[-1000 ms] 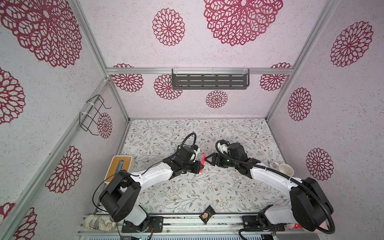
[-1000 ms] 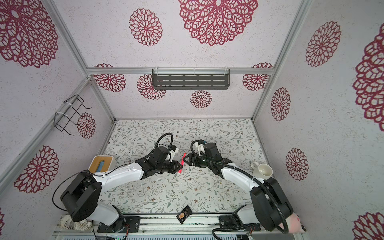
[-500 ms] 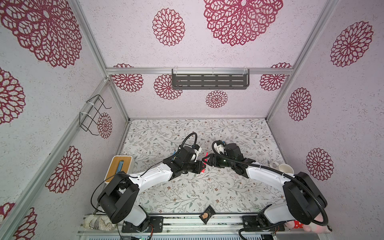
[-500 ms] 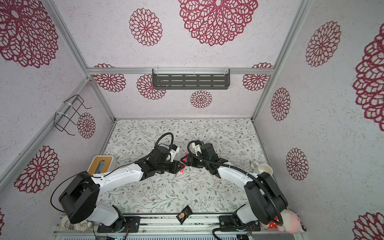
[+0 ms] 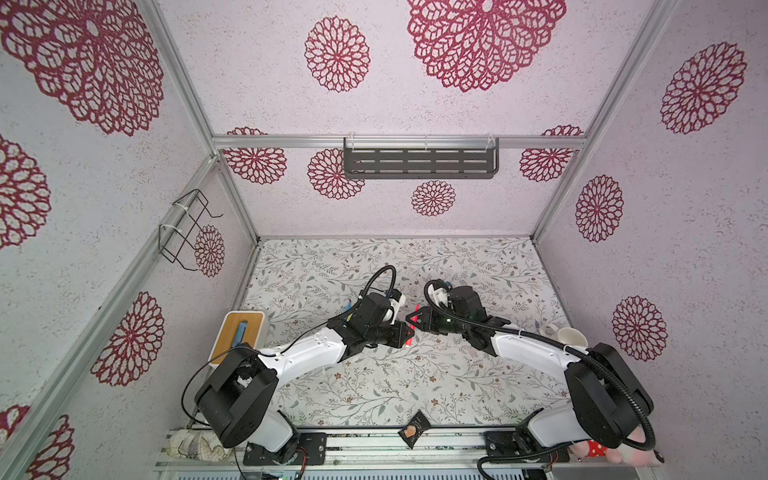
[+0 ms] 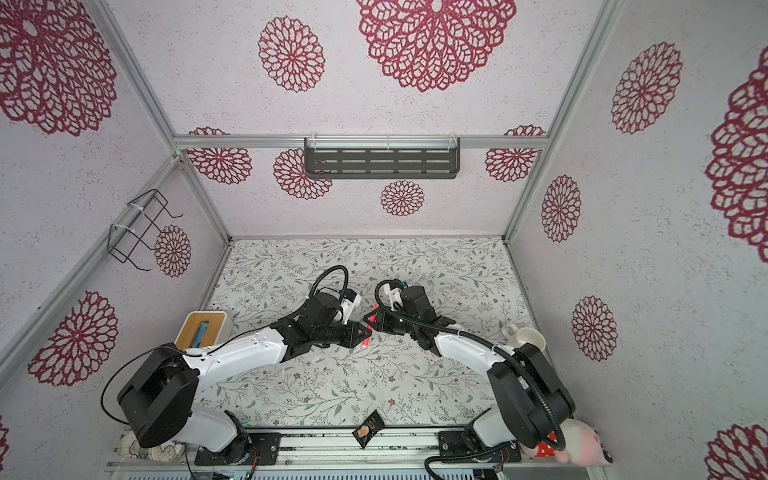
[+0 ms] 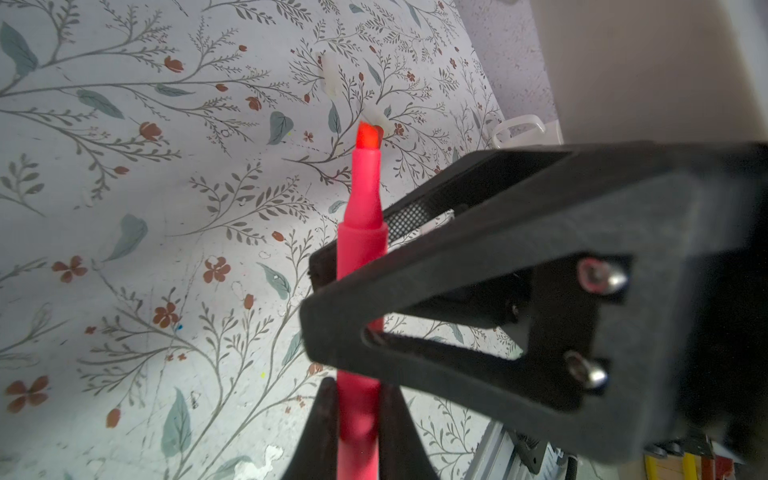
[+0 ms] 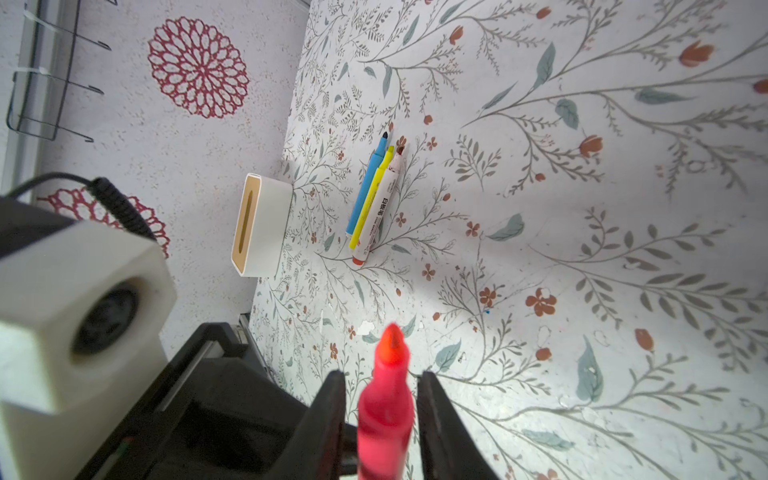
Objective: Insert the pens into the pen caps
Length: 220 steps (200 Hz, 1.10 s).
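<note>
You are at the handover: your left pincer [image 7: 359, 415] clamps the pink pen [image 7: 361, 245], while the right pincer [image 8: 382, 386] brackets it, grip unclear, so confirm that hold before you release.

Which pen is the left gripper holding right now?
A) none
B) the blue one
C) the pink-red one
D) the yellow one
C: the left gripper is shut on the pink-red pen, while the blue pen and the yellow pen lie on the table.

You are getting bright, even light in both top views, walls [image 5: 104, 249] bowing at the frame edges; the pink pen [image 8: 384, 411] is blurring close to the right wrist camera.
</note>
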Tool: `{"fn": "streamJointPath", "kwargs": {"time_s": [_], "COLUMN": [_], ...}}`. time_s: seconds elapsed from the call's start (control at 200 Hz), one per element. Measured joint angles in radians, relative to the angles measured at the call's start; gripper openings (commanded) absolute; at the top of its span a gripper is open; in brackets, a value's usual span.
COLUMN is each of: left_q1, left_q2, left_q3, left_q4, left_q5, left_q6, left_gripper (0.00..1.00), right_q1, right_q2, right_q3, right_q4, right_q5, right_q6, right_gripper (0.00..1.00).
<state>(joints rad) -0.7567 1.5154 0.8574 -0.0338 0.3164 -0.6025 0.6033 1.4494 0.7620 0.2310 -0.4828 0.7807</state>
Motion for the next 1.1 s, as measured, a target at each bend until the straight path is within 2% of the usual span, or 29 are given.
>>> {"fn": "streamJointPath", "kwargs": {"time_s": [0.085, 0.17, 0.195, 0.285, 0.345, 0.735, 1.101], "left_q1": [0.000, 0.000, 0.000, 0.000, -0.001, -0.003, -0.003], "left_q2": [0.000, 0.000, 0.000, 0.000, 0.000, -0.005, -0.018], "left_q3": [0.000, 0.000, 0.000, 0.000, 0.001, 0.002, 0.001], "left_q4": [-0.001, -0.003, -0.003, -0.003, -0.003, 0.015, 0.026], "left_q5": [0.002, 0.002, 0.003, 0.012, 0.022, 0.077, 0.117], "left_q6": [0.000, 0.000, 0.000, 0.002, 0.000, -0.013, -0.017], "left_gripper": [0.13, 0.17, 0.23, 0.54, 0.62, 0.59, 0.54], "right_q1": [0.001, 0.002, 0.002, 0.003, 0.005, 0.021, 0.022], "right_q2": [0.005, 0.005, 0.005, 0.005, 0.004, -0.090, -0.099], "right_q3": [0.001, 0.001, 0.001, 0.001, 0.000, -0.023, -0.051], "right_q4": [0.002, 0.004, 0.003, 0.003, 0.003, 0.003, 0.029], "right_q5": [-0.003, -0.002, -0.002, 0.000, 0.004, 0.036, 0.042], "right_q6": [0.004, 0.003, 0.003, 0.002, 0.002, 0.005, 0.026], "right_gripper": [0.12, 0.11, 0.11, 0.11, 0.11, 0.10, 0.11]}}
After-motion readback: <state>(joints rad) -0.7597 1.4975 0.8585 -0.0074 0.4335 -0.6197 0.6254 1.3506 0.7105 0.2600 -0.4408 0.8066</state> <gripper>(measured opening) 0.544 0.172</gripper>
